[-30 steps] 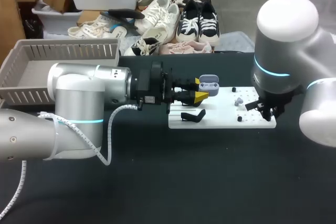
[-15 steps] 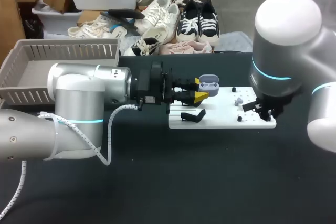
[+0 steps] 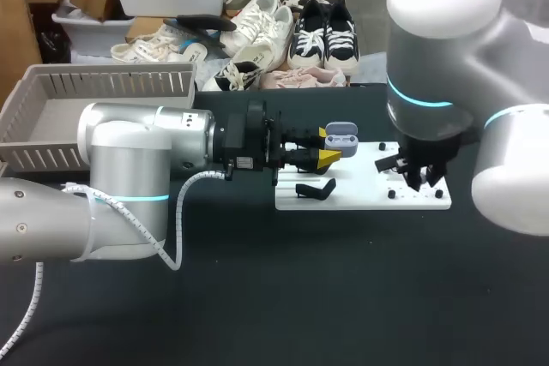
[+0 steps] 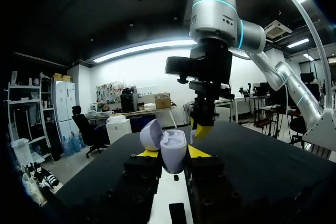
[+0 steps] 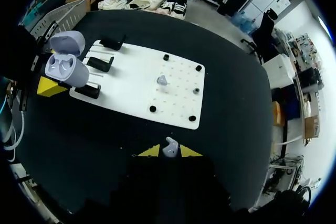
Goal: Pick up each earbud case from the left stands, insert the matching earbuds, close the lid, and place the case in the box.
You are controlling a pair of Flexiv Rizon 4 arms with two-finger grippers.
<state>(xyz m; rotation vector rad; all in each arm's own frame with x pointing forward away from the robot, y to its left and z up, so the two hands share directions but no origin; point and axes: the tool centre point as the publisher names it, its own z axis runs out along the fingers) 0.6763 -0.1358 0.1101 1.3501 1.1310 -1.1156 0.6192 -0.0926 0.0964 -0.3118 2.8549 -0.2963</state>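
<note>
A lavender earbud case (image 4: 172, 151) with its lid (image 4: 149, 134) swung open is clamped between the yellow tips of my left gripper (image 4: 171, 154). In the head view that gripper (image 3: 327, 149) holds the case (image 3: 340, 135) above the left end of the white board (image 3: 360, 193). My right gripper (image 5: 169, 152) is shut on a lavender earbud (image 5: 169, 146) and hangs over the board's near edge. From the right wrist, the open case (image 5: 65, 70) lies off to the side, and a second earbud (image 5: 162, 80) rests on the board (image 5: 131, 85).
Black stands (image 5: 100, 64) sit at the board's case end, one also in the head view (image 3: 315, 189). Small black pegs (image 5: 153, 108) dot the board. A grey slatted box (image 3: 51, 117) stands at the table's back left.
My right arm has swung leftward over the board toward the case, with the earbud still in its fingers. The left arm and the case have stayed put.
</note>
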